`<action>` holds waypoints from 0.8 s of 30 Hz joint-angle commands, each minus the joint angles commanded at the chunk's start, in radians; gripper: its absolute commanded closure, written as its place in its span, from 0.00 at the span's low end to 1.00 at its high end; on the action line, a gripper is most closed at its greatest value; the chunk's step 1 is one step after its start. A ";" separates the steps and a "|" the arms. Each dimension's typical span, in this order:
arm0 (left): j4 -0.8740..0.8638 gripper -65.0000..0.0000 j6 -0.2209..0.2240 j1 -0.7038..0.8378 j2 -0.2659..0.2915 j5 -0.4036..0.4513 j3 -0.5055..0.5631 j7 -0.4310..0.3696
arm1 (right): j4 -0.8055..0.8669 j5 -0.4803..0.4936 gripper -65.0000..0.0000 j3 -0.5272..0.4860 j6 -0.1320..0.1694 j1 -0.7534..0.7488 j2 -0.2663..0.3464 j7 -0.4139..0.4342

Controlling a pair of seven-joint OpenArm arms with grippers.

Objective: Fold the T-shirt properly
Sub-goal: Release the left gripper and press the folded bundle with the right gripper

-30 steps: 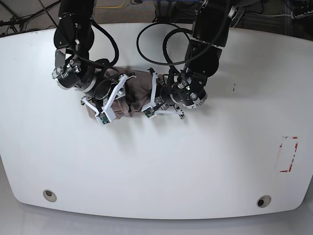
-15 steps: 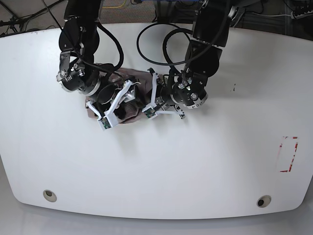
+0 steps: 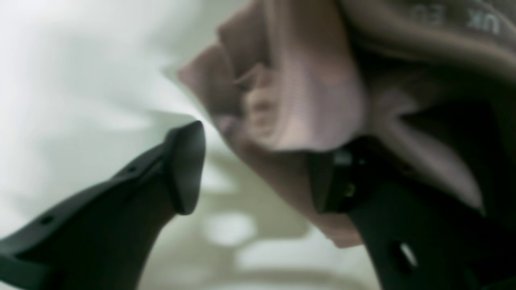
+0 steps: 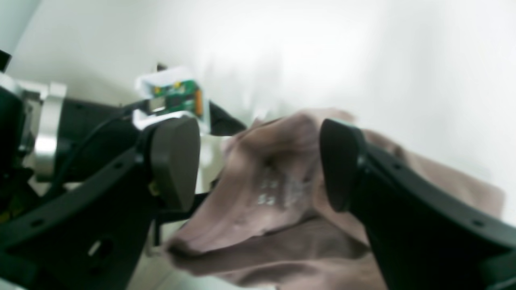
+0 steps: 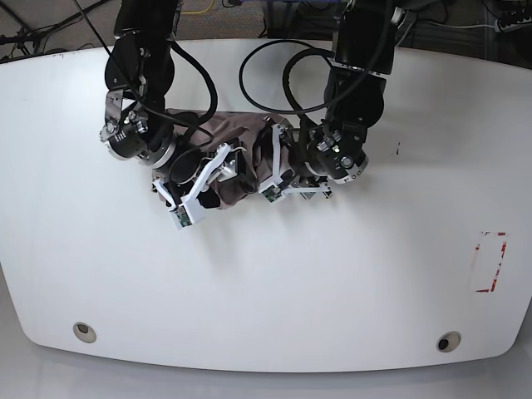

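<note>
Two grippers at bunched T-shirt (image 5: 237, 158) on tabletop (image 5: 332, 274): left gripper (image 3: 258, 169) spread, fabric between fingers; right gripper (image 4: 258, 161) spread over raised fold, likely letting go of it.

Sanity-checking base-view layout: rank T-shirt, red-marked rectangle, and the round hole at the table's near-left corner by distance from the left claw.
1. T-shirt: bunched right beside the left claw.
2. Red-marked rectangle: image right, near the table edge.
3. Round hole: bottom-left corner; only slightly farther.

A bunched fold of the T-shirt (image 4: 282, 189) rises between the parted fingers of the right gripper (image 4: 258, 165); white table (image 4: 363, 60) at 12.
</note>
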 joint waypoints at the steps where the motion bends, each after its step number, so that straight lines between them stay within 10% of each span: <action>1: 0.014 0.38 0.000 -0.002 -0.006 -0.011 -0.005 0.000 | 0.000 0.000 0.31 0.000 0.000 0.002 0.000 0.000; 12: 0.235 0.38 0.000 -0.014 -0.127 -0.279 -0.127 0.055 | 0.002 0.002 0.31 -0.008 0.011 0.020 0.005 0.000; 24: 0.344 0.38 0.000 0.068 -0.396 -0.497 -0.470 0.061 | 0.025 -0.006 0.32 -0.199 0.074 0.000 0.106 0.005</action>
